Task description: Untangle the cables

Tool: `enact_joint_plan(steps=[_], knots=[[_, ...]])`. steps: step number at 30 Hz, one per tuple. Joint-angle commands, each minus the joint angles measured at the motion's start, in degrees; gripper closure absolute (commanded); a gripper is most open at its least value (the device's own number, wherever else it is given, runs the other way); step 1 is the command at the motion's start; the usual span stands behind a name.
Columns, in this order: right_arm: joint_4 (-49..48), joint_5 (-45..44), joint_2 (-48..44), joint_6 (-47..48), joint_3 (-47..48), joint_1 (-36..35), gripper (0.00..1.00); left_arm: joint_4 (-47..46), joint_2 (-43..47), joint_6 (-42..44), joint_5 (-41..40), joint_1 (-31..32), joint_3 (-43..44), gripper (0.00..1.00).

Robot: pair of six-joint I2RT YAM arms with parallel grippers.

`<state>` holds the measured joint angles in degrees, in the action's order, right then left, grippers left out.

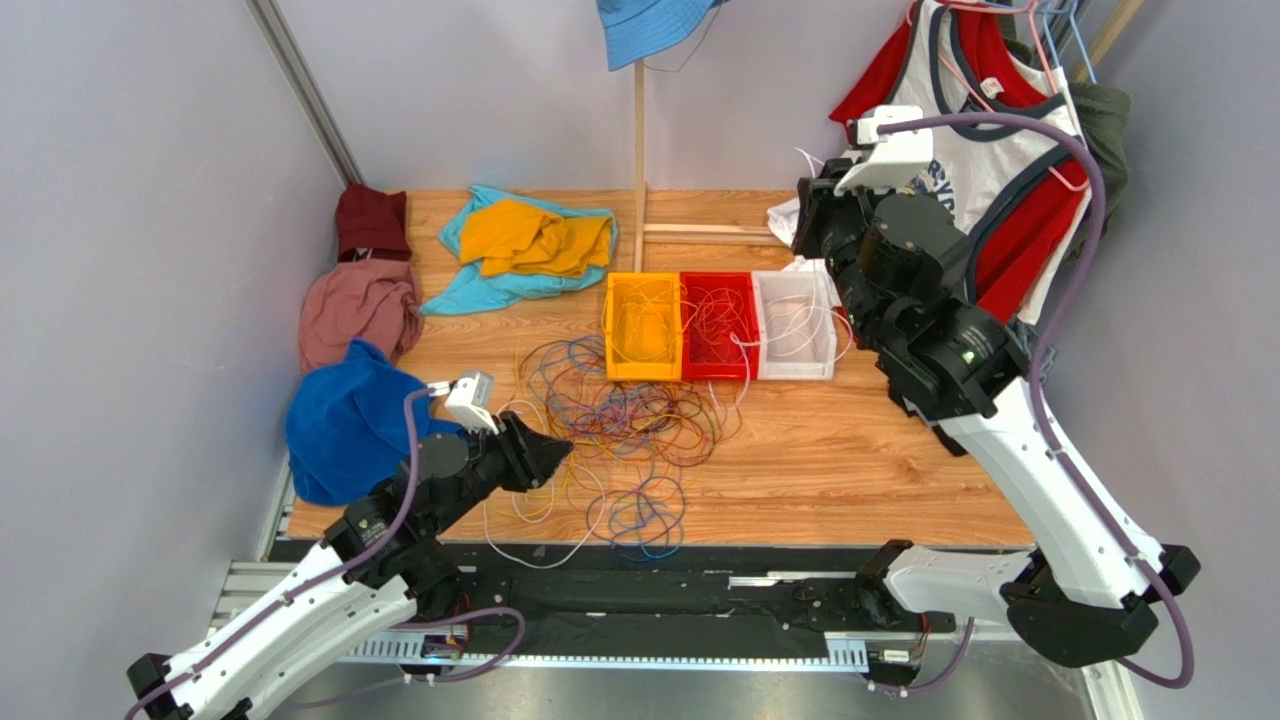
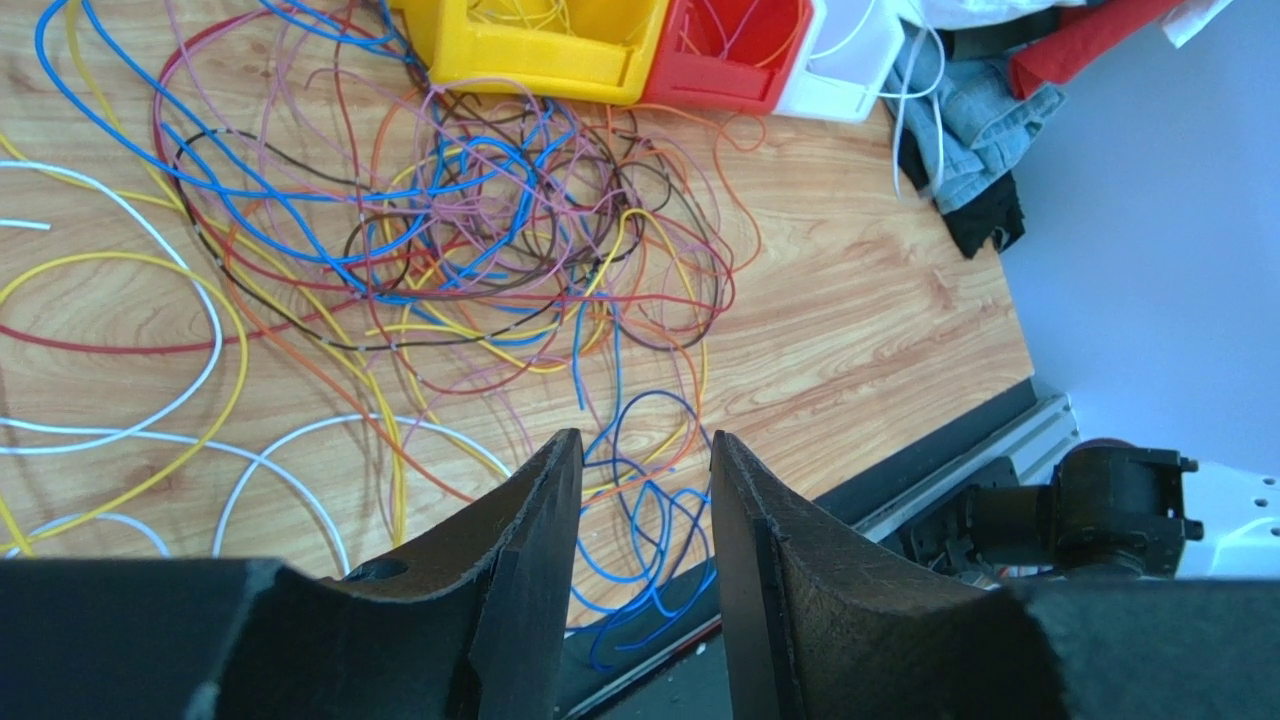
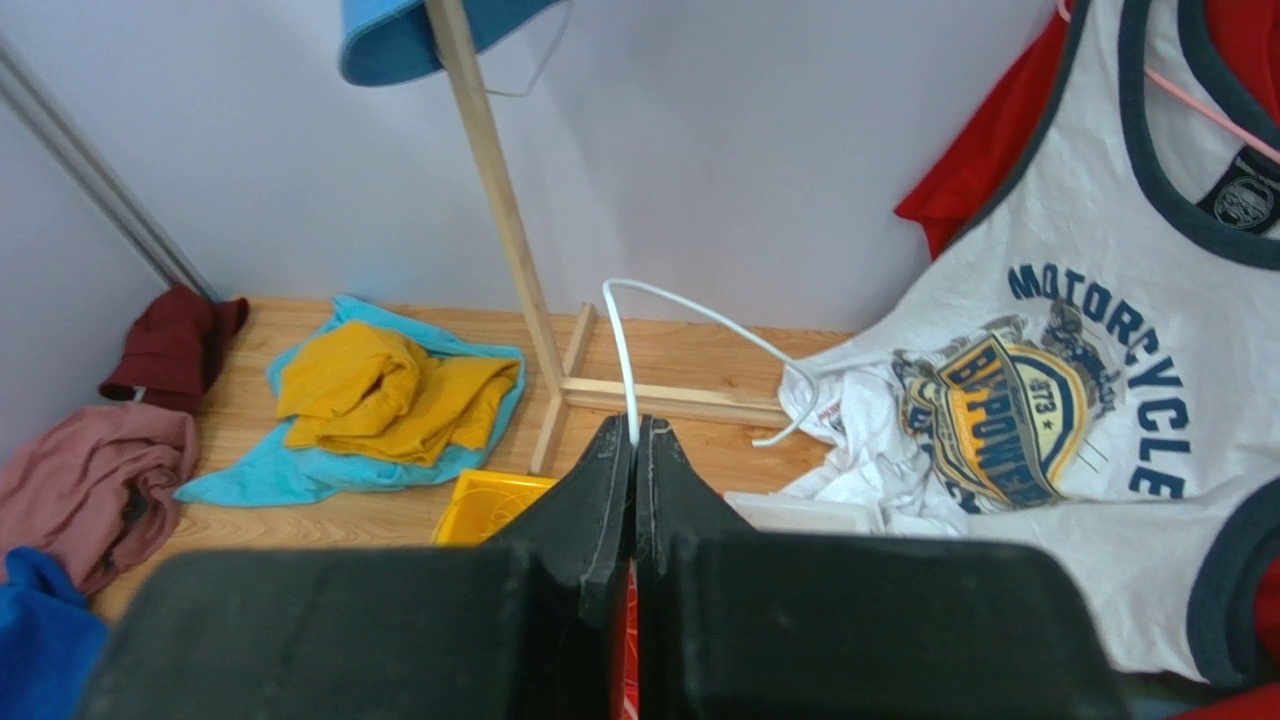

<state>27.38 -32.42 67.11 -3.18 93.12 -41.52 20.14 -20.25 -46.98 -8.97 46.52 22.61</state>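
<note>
A tangle of thin cables (image 1: 631, 413) in blue, yellow, orange, purple, red and white lies on the wooden table in front of the bins; it fills the left wrist view (image 2: 451, 225). My left gripper (image 1: 559, 450) is open and empty, its jaws (image 2: 643, 450) apart above blue loops at the table's near edge. My right gripper (image 1: 812, 203) is raised above the bins and is shut (image 3: 634, 432) on a white cable (image 3: 661, 308) that arcs up from the fingertips and down to the right.
A yellow bin (image 1: 642, 327), a red bin (image 1: 718, 326) and a white bin (image 1: 793, 323) stand in a row, with wires in them. Clothes lie at the left (image 1: 353, 420) and back (image 1: 519, 240). A wooden stand (image 1: 643, 165) and hanging shirts (image 1: 992, 135) are at the back right.
</note>
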Motion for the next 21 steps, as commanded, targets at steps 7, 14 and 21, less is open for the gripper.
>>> enact_joint_plan(steps=[7,14,21], knots=[[-10.1,4.4,4.3,-0.4,-2.8,8.2,1.00,0.3,0.5,-0.7,1.5,0.1,-0.9,0.53],[-13.0,7.7,8.2,-1.6,-4.4,14.3,1.00,-1.5,0.1,-1.3,2.1,0.1,-2.7,0.53],[-17.0,8.6,12.8,-1.5,-6.1,17.9,1.00,-3.7,-2.3,-1.2,2.4,0.1,-3.9,0.53]])
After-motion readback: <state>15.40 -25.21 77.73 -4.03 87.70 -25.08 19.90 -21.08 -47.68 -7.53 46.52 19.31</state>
